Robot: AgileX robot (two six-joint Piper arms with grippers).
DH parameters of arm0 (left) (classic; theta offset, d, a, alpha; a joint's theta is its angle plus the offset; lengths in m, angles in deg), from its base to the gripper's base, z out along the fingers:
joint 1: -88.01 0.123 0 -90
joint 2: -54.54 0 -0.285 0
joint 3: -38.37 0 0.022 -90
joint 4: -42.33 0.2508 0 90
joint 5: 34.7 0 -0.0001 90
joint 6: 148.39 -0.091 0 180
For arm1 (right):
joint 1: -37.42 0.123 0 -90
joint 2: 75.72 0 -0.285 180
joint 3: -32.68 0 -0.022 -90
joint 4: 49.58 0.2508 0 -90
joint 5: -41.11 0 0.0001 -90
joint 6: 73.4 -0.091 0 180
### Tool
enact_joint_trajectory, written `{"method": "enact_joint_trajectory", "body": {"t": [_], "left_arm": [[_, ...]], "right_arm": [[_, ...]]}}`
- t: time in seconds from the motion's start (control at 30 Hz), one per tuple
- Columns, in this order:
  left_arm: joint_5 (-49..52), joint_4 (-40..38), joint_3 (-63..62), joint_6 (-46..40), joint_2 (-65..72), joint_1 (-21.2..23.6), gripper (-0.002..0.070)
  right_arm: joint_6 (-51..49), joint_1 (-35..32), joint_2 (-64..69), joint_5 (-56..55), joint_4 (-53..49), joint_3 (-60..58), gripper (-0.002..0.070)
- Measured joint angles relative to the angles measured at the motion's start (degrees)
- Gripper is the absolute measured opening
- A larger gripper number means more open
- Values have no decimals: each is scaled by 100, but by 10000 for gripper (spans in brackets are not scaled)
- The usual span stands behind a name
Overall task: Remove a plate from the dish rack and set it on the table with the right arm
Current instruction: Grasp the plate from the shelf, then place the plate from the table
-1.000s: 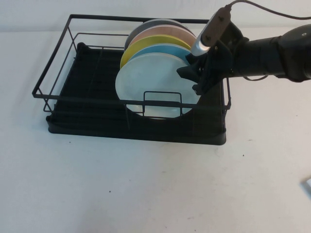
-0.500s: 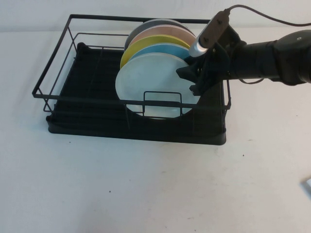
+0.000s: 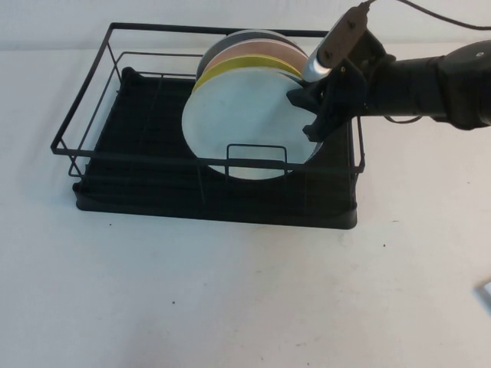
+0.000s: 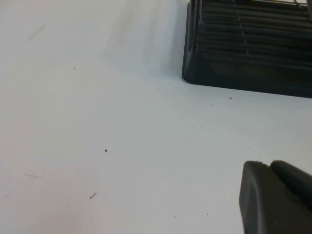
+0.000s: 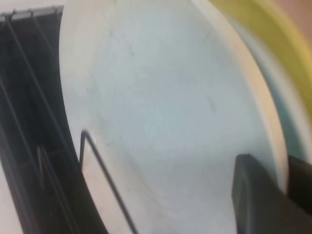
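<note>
The right gripper (image 3: 314,116) had pinched the rim of the front plate (image 3: 244,126), apparently firmly, standing in the dish rack (image 3: 115,157), so lifting it clear to the table (image 3: 245,291) came next; the left gripper (image 4: 278,197) sat parked, fully shut.

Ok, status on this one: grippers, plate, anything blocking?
Right gripper clamped on plate rim, plate in dish rack. Left gripper parked over table. Front rack wire crosses plate.

No text, label, brand, number or sign can be read on anything here.
</note>
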Motion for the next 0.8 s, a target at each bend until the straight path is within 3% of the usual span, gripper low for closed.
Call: {"method": "enact_joint_trajectory", "body": {"t": [0.33,0.5,0.8], "left_arm": [[0,0,0,0,0,0,-4],[0,0,0,0,0,0,-4],[0,0,0,0,0,0,-4]], "right_arm": [[-207,0,-1129,-6,46,0,48],[-881,0,-1780,33,-287,0,48],[-5034,0,-2830,1228,-3186,-14,48]]}}
